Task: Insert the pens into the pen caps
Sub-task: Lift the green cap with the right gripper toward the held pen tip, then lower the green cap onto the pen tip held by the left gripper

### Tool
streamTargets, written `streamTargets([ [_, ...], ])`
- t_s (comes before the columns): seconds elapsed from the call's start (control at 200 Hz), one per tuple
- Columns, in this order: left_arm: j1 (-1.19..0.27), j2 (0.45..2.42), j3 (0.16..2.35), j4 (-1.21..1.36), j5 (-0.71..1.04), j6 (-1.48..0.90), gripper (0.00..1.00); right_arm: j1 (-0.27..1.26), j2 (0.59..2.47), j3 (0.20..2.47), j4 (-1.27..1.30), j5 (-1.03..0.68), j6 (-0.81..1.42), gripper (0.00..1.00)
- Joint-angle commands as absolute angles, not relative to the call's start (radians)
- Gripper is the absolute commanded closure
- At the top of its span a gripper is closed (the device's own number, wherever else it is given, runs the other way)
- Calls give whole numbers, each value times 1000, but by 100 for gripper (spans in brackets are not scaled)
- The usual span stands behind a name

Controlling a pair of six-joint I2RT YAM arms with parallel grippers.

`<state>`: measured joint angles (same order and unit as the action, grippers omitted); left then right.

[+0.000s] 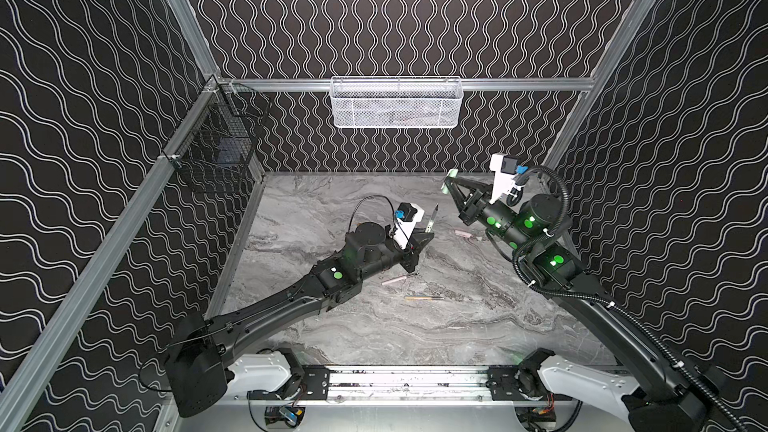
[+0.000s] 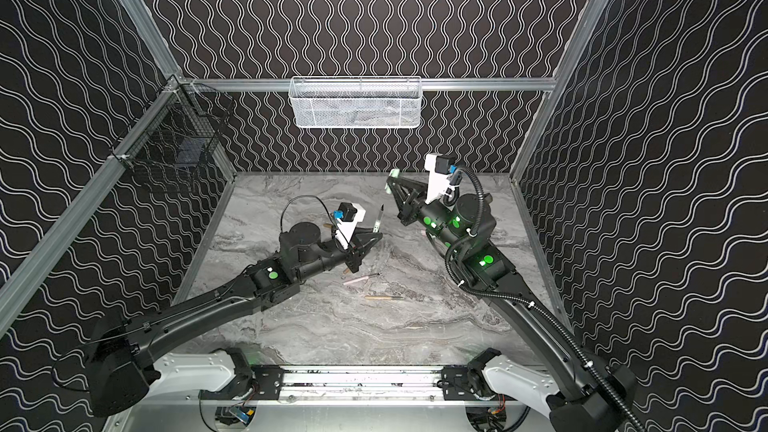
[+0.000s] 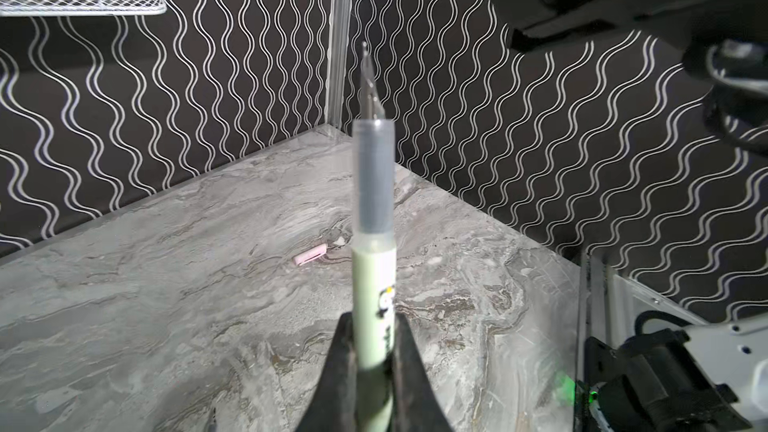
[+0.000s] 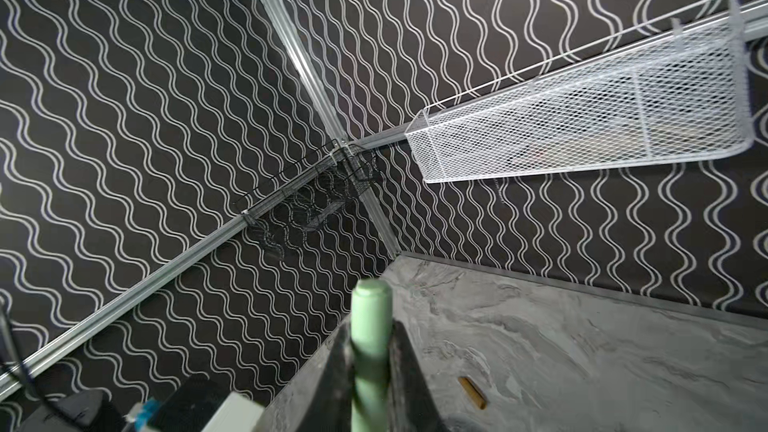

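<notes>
My left gripper (image 1: 428, 236) (image 3: 372, 326) is shut on a pale green pen (image 1: 432, 218) (image 3: 372, 184); its dark pointed tip stands upward above the table's middle. Up at the back right, my right gripper (image 1: 451, 184) (image 4: 370, 334) is shut on a pale green pen cap (image 1: 449, 179) (image 4: 371, 305), well above and to the right of the pen tip. A pink pen (image 1: 397, 280) and a tan pen (image 1: 422, 297) lie on the marble table in front of the left gripper. A pink cap (image 1: 462, 234) (image 3: 309, 254) lies under the right arm. A tan cap (image 4: 473, 392) lies on the table.
A white mesh basket (image 1: 395, 103) hangs on the back wall rail. A black wire basket (image 1: 216, 147) hangs at the back left corner. Patterned walls close the table (image 1: 374, 338) on three sides, and both arm bases stand along its front edge.
</notes>
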<state>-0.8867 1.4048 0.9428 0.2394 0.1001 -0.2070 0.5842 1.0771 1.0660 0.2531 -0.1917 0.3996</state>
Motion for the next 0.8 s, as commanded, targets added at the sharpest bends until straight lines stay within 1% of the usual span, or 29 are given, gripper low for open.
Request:
streamTargets([
  [0.0,-875,1413,952,292,157,-246,100,608,1083,1067,311,-168,366,95],
  [0.44,-869,1418,953,295,170,-261,100,633,1074,1032,312,-111,314,95],
  [0.796,-867,1419,953,296,170,-262,100,633,1063,1023,280,-118,316,95],
])
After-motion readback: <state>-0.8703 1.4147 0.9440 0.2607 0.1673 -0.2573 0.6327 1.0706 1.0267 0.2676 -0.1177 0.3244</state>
